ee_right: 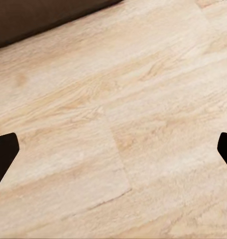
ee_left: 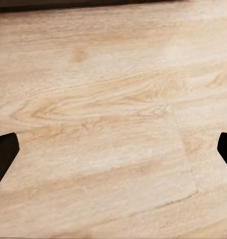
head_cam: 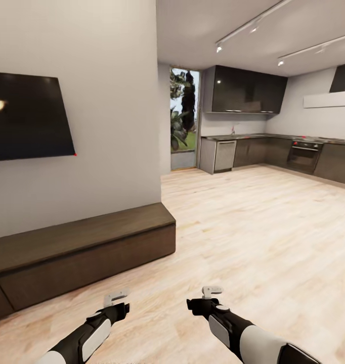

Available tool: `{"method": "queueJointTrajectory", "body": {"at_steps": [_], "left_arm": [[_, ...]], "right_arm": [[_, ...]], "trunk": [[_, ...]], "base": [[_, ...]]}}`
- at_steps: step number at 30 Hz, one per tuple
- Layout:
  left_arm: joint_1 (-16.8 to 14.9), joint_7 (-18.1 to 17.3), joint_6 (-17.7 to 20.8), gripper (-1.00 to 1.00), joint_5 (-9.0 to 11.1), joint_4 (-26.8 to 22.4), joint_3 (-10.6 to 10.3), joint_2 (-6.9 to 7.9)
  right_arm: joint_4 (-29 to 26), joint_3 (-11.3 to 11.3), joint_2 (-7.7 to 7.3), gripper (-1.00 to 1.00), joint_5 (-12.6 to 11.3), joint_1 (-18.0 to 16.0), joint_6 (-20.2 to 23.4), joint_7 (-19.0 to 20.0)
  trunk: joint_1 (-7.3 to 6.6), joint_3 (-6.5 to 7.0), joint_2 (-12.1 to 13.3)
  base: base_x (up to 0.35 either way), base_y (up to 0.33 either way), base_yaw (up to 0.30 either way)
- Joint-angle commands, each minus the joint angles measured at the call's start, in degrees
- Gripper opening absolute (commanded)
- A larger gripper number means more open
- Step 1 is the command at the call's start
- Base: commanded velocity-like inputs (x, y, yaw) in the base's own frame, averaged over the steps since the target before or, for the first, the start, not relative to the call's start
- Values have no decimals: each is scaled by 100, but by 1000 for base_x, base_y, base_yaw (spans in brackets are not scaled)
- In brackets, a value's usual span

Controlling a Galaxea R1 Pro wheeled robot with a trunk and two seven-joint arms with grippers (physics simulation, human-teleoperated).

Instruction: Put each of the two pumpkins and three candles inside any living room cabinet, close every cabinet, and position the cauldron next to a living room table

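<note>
The long low dark-brown cabinet [head_cam: 81, 253] runs along the wall at the left, its drawer fronts shut and its flat top bare. My left gripper [head_cam: 117, 296] and right gripper [head_cam: 212, 291] hang low over the wood floor in front of me, one on either side of the cabinet's right end. Both are open and hold nothing; in each wrist view the dark fingertips [ee_left: 4, 152] [ee_right: 4, 149] stand far apart over bare floorboards. A strip of the cabinet [ee_right: 38, 17] shows at the edge of the right wrist view. Pumpkins, candles, cauldron and table are out of view.
A black TV screen [head_cam: 28, 116] hangs on the white wall above the cabinet. Light wood floor [head_cam: 253, 237] stretches ahead to a dark kitchen run [head_cam: 273, 151] with an oven and wall cupboards. A glass door [head_cam: 183, 119] stands beside the wall's corner.
</note>
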Motion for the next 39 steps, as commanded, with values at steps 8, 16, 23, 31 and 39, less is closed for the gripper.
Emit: {"method": "queueJointTrajectory", "body": {"at_steps": [8, 16, 23, 31, 39], "left_arm": [[-5, 50, 13, 100, 40, -15, -45, 8], [-6, 50, 13, 100, 40, -15, -45, 8], [-7, 50, 13, 100, 40, -15, -46, 8], [-8, 50, 13, 100, 40, -15, -45, 8], [-5, 50, 6, 100, 40, -15, -45, 10]], "right_arm": [[-2, 51, 0, 100, -52, -4, -17, -27], [-2, 57, 0, 100, -44, -4, -17, -29], [-2, 58, 0, 100, -36, -5, -17, -28], [-2, 58, 0, 100, -26, -4, -17, -29], [0, 59, 0, 100, -9, -4, -77, -14]], "trunk": [[-1, -6, -3], [-1, -6, -3], [-1, -6, -3], [-1, -6, -3], [-1, -6, -3]], "base": [[0, 0, 291], [0, 0, 291], [0, 0, 291], [0, 0, 291], [83, -67, 186]]}}
